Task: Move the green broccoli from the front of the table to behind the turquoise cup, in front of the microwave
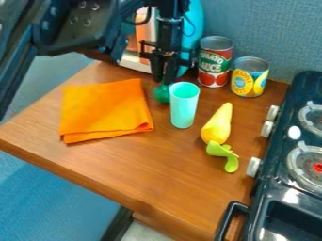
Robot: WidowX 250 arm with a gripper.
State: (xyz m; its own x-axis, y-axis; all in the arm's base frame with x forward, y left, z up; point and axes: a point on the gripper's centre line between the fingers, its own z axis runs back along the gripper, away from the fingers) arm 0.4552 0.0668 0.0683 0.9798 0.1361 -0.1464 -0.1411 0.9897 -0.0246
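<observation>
The gripper is hanging beside the cup; sideways drift is risking a tip-over. Whether it is clamping anything, I cannot tell.

A grey-blue wall with a woven-looking surface rises behind the wooden table. The floor is blue at lower left, greyer at upper left, and pale by a dark strip under the table's front edge. A black stove stands at the right, light glinting on its front.
</observation>
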